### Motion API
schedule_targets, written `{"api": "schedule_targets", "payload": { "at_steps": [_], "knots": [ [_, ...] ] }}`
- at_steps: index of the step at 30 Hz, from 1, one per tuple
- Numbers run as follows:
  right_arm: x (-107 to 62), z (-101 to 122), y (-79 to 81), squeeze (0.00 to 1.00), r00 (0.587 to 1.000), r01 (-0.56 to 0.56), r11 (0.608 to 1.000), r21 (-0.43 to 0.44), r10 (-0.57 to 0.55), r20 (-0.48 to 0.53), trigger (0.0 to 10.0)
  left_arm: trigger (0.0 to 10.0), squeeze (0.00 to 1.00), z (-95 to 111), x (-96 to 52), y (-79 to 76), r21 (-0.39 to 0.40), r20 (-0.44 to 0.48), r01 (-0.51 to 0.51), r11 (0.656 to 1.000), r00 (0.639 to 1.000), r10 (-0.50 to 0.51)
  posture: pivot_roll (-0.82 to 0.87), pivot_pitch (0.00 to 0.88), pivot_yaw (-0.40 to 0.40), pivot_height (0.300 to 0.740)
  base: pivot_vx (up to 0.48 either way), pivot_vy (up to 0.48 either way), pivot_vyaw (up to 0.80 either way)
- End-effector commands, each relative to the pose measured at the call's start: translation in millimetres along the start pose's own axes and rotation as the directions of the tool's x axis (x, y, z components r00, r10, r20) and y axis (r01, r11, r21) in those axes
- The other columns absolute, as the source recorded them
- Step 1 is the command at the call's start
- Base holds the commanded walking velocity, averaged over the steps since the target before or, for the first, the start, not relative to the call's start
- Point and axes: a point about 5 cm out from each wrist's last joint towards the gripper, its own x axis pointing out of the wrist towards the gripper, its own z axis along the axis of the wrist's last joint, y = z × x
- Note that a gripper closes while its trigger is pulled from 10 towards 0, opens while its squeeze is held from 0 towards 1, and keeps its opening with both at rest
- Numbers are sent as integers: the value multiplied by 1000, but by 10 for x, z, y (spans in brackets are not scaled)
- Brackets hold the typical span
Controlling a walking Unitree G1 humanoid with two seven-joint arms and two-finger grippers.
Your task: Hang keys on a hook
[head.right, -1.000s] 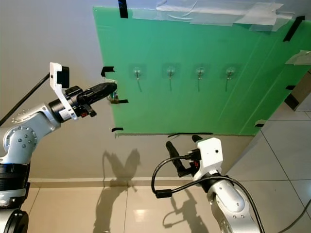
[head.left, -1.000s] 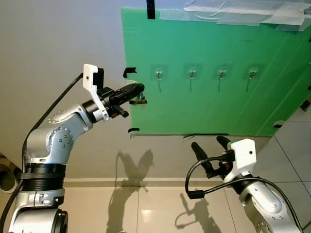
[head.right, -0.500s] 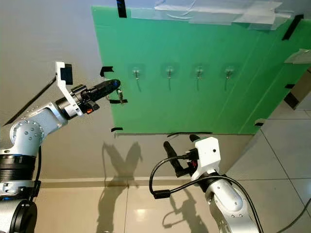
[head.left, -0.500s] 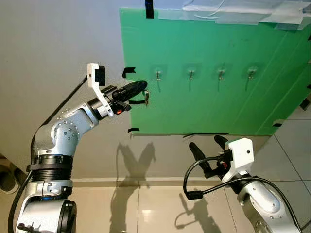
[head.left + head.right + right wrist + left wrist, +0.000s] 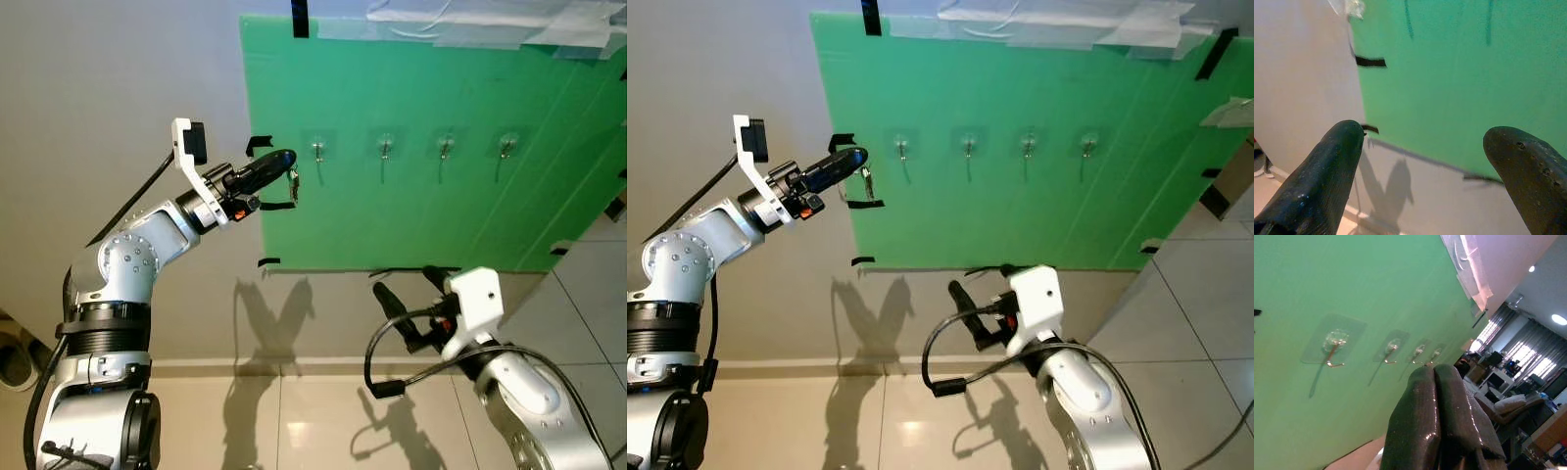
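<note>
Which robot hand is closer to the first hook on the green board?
Left. The left gripper, shut on the keys, is raised just beside the leftmost hook on the green board. The right gripper hangs open far below the hooks.

1. Green board [image 5: 421, 196], bright and plain.
2. Black tape strips [image 5: 260, 145] along its edge.
3. Clear hooks [image 5: 386, 147] in a row.
4. Pale grey wall [image 5: 118, 88].
5. Glossy beige floor tiles [image 5: 313, 421].
</note>
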Motion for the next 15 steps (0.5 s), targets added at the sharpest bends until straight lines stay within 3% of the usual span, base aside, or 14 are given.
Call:
{"api": "schedule_targets", "payload": {
  "at_steps": [1, 7, 15],
  "knots": [
    [27, 132, 20, 0, 999, -26, 1000, -11, 26, 34, 10000, 10000, 0, 37, 19, -12, -8, 8, 13, 1000, 1000, -13, -124, 0, 59, 740, 0, 0, 0],
    [135, 352, 57, 0, 992, -81, 997, -7, 82, 93, 10000, 10000, 0, -23, 43, -20, -6, -3, 14, 1000, 1000, -14, -124, 0, 57, 740, 0, 0, 0],
    [168, 380, 115, 0, 990, -113, 994, 2, 112, 83, 10000, 10000, 0, -49, 58, -13, -4, -10, 6, 1000, 1000, -6, -123, 0, 52, 740, 0, 0, 0]
  ]
}}
